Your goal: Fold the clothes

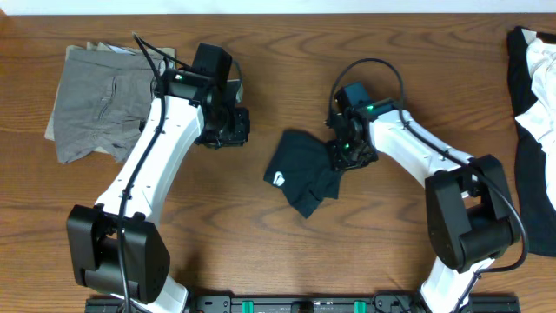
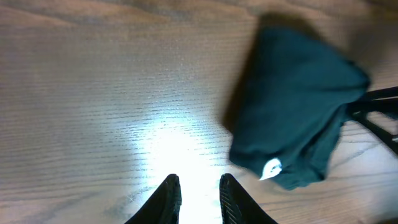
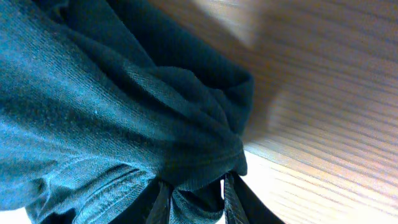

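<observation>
The black-navy T-shirt (image 1: 302,170) lies crumpled in the middle of the table, its small white tag (image 1: 277,179) showing at the left edge. It also shows in the left wrist view (image 2: 292,106) with the tag (image 2: 271,168). My right gripper (image 1: 340,152) is partly open around a bunch of the T-shirt's right edge; in the right wrist view the fabric (image 3: 124,106) is between the fingers (image 3: 193,199). My left gripper (image 1: 228,130) hovers left of the T-shirt, apart from it, its fingers (image 2: 198,190) slightly apart and empty over bare wood.
Folded grey shorts (image 1: 95,100) lie at the far left behind my left arm. Black-and-white garments (image 1: 534,113) lie in a heap at the right edge. Wood tabletop (image 1: 261,252) surrounds the T-shirt.
</observation>
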You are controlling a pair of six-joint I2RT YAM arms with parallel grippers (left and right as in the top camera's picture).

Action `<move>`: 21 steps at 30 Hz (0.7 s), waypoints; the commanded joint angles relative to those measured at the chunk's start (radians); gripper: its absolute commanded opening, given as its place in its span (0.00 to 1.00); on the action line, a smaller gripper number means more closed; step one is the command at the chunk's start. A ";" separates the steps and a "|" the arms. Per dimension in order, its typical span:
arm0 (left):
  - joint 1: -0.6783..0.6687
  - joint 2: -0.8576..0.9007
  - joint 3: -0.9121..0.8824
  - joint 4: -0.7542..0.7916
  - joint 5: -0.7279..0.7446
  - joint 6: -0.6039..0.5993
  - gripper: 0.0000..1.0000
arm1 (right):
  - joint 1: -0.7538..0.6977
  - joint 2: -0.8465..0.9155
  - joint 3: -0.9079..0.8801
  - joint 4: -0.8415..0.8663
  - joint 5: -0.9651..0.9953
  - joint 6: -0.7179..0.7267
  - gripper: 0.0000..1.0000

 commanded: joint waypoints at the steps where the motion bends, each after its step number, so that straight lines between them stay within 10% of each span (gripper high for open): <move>1: -0.011 0.011 -0.037 0.019 0.024 0.021 0.27 | -0.015 -0.050 0.026 -0.007 0.081 0.016 0.29; 12: -0.118 0.051 -0.228 0.414 0.251 0.027 0.78 | -0.013 -0.116 0.027 0.000 0.008 -0.023 0.48; 21: -0.119 0.276 -0.231 0.576 0.382 -0.083 0.80 | -0.014 -0.116 0.027 -0.020 -0.009 -0.023 0.47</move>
